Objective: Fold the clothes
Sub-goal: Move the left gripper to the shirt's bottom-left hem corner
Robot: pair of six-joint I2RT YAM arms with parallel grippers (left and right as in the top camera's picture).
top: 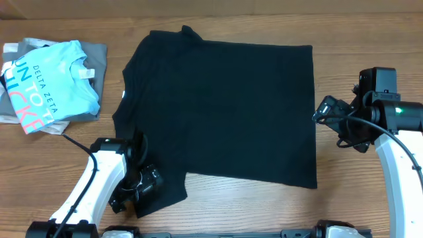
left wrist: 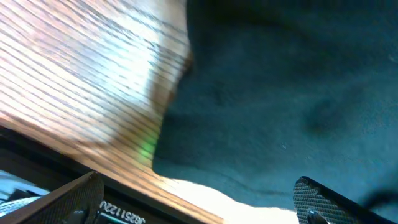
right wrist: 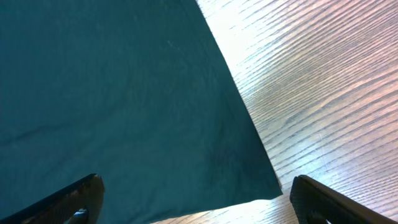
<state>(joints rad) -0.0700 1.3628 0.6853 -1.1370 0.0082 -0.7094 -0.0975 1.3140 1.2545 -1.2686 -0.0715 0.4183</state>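
Note:
The clothes, a black T-shirt (top: 225, 106), lie spread flat in the middle of the wooden table (top: 370, 26), neck to the left and hem to the right. My left gripper (top: 147, 180) hovers open over the near sleeve. In the left wrist view the left gripper (left wrist: 199, 208) straddles the edge of the shirt (left wrist: 280, 93) with nothing between its fingers. My right gripper (top: 322, 109) stands open at the hem's right edge. In the right wrist view the right gripper (right wrist: 199, 205) frames a corner of the shirt (right wrist: 112, 93), and its jaws stand wide and apart from the cloth.
A light-blue T-shirt printed "DELTA ZETA" (top: 49, 86) lies on a grey folded shirt (top: 99, 56) at the table's back left. Bare wood (right wrist: 323, 81) shows to the right of the hem, and the table's near edge (left wrist: 81, 165) shows below the left gripper.

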